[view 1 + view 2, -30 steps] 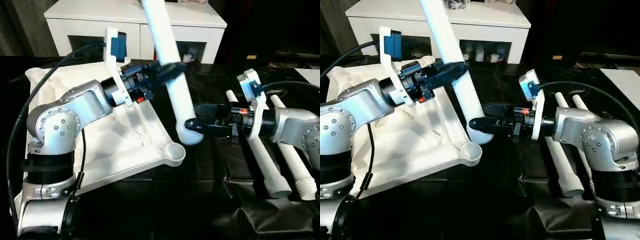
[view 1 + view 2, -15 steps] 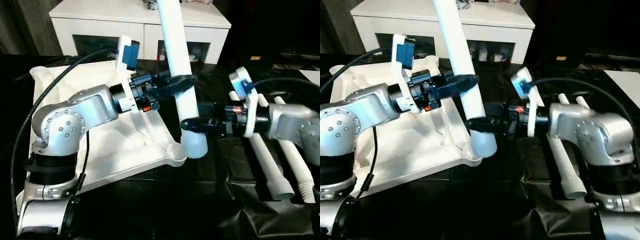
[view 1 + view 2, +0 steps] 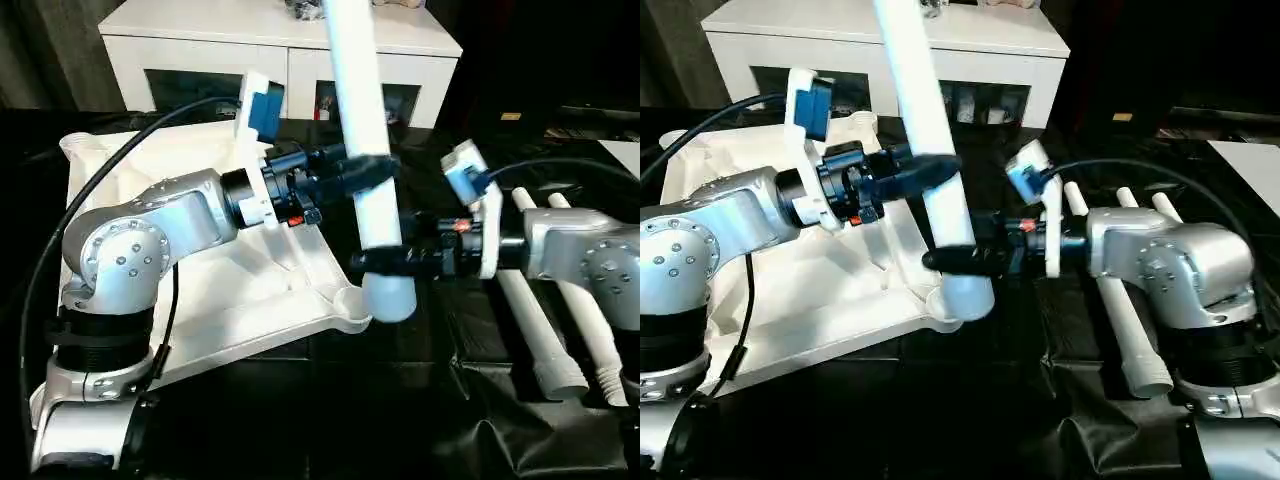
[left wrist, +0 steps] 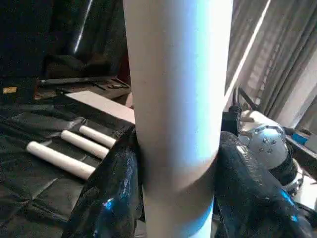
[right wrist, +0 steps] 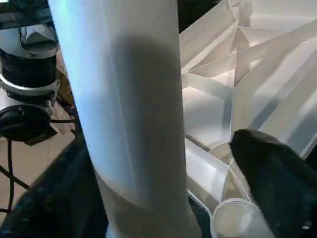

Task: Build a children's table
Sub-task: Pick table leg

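Left wrist view: left end effector [image 4: 178,168] clamps the leg [image 4: 178,99].

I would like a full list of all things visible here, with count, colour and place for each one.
Tabletop: one, white, lying underside up on the black cover, at the robot's left.
Held leg: one, white, near upright, its lower end in the air to the right of the tabletop's near corner socket.
Spare legs: three, white, lying side by side on the cover at the right.
Black cover: one, under everything.
Cabinet: one, white, behind.
Left gripper: black fingers closed around the held leg's middle.
Right gripper: black fingers set wide on either side of the leg's lower end.
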Motion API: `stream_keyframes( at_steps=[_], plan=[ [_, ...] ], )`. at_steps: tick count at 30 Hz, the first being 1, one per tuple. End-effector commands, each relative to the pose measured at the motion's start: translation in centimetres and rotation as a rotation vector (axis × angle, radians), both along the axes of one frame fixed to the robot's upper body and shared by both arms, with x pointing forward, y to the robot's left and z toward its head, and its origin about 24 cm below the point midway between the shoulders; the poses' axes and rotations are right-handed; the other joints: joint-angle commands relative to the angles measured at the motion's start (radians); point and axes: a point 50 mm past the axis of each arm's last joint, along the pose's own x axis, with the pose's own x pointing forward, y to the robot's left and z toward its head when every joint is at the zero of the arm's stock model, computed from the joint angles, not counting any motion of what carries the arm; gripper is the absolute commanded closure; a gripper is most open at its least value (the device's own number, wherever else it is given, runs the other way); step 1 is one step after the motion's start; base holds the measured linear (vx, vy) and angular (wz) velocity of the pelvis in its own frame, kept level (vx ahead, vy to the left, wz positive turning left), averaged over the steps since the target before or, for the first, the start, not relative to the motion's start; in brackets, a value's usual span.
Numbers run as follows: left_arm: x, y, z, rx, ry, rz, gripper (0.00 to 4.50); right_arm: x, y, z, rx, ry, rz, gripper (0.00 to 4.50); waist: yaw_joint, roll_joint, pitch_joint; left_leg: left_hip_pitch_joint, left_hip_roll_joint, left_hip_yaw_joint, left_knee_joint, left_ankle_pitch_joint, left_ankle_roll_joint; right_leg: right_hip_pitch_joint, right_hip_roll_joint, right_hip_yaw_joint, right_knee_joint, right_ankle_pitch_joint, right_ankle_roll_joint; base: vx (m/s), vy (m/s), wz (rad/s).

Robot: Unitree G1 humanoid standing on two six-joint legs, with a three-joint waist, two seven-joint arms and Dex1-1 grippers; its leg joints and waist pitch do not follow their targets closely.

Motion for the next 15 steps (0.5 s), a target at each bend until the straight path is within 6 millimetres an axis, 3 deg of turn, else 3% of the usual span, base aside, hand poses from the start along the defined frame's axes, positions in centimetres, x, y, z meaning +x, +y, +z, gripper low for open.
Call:
stream_keyframes(
  at_steps=[1, 2, 15],
  plan=[
    [-0.36, -0.25, 0.12, 0.014, -0.019, -0.019, 2.64, 0.13, 0.04, 0.34, -0.018, -0.02, 0.006, 0.51, 0.001, -0.007, -0.072, 0.024, 0.076, -0.026, -0.083, -0.139, -0.04, 0.041, -0.063, 0.032, -0.061, -0.224, -0.231, 0.0, 0.0, 0.0],
    [-0.34, -0.2, 0.13, 0.016, -0.02, -0.016, 2.64, 0.06, 0.12, 0.27, -0.021, -0.018, 0.014, 0.77, 0.001, -0.009, -0.072, 0.024, 0.075, -0.026, -0.083, -0.136, -0.039, 0.042, -0.064, 0.032, -0.061, -0.22, -0.232, 0.0, 0.0, 0.0],
    [-0.32, -0.25, 0.03, 0.042, -0.038, -0.023, 2.64, -0.28, 0.34, -0.62, -0.072, -0.011, 0.049, 1.77, 0.002, -0.008, -0.072, 0.024, 0.076, -0.025, -0.082, -0.132, -0.035, 0.041, -0.065, 0.033, -0.061, -0.215, -0.234, 0.0, 0.0, 0.0]
  ],
)
